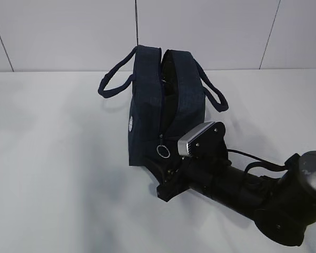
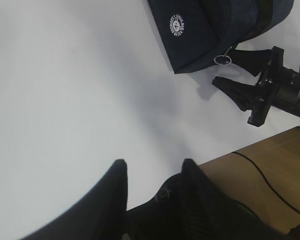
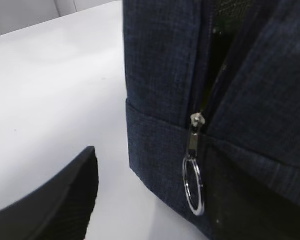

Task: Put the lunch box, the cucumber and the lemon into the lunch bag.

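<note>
The dark navy lunch bag (image 1: 147, 110) stands upright mid-table with its top zipper open and the inside dark. Its silver ring pull (image 1: 163, 151) hangs at the near end, and shows close up in the right wrist view (image 3: 194, 185). My right gripper (image 1: 166, 166) is open at the bag's near bottom corner, jaws spread to either side of the ring pull without touching it. One of its fingers (image 3: 65, 200) shows at lower left. My left gripper (image 2: 154, 169) is open and empty over bare table, far from the bag (image 2: 200, 30). The lunch box, cucumber and lemon are not visible.
The white table (image 1: 52, 158) stretches left of the bag. A wooden surface (image 2: 270, 170) with a black cable lies beyond the table's edge near my left gripper. The right arm (image 1: 263, 195) fills the lower right. A tiled wall (image 1: 68, 31) stands behind.
</note>
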{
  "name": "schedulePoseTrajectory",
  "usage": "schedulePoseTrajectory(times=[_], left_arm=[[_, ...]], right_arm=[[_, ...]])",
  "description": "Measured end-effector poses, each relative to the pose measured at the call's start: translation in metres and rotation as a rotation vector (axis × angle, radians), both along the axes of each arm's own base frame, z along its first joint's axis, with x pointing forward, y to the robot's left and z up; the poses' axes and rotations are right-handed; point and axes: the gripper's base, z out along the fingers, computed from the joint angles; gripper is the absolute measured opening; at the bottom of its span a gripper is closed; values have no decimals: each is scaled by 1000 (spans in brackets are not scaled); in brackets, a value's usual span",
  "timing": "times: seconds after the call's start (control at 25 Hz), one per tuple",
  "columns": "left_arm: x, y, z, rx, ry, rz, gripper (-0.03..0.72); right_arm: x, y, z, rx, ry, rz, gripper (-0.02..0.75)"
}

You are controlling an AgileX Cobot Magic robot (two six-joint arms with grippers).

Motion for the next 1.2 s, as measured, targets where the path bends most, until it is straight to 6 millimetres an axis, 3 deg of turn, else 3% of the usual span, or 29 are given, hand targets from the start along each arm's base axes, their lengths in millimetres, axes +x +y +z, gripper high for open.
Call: schedulePoseTrajectory(times=[0.4, 0.72, 1.2], left_arm=[[0, 0, 0, 0, 0, 0, 239], [0, 0, 0, 0, 0, 0, 239], [0, 0, 0, 0, 0, 0, 239]], right_arm=[[-3, 3, -1, 48, 49, 30, 489], [-5, 2, -19, 31, 99, 24, 489], [-1, -2, -18, 42, 103, -38, 489]])
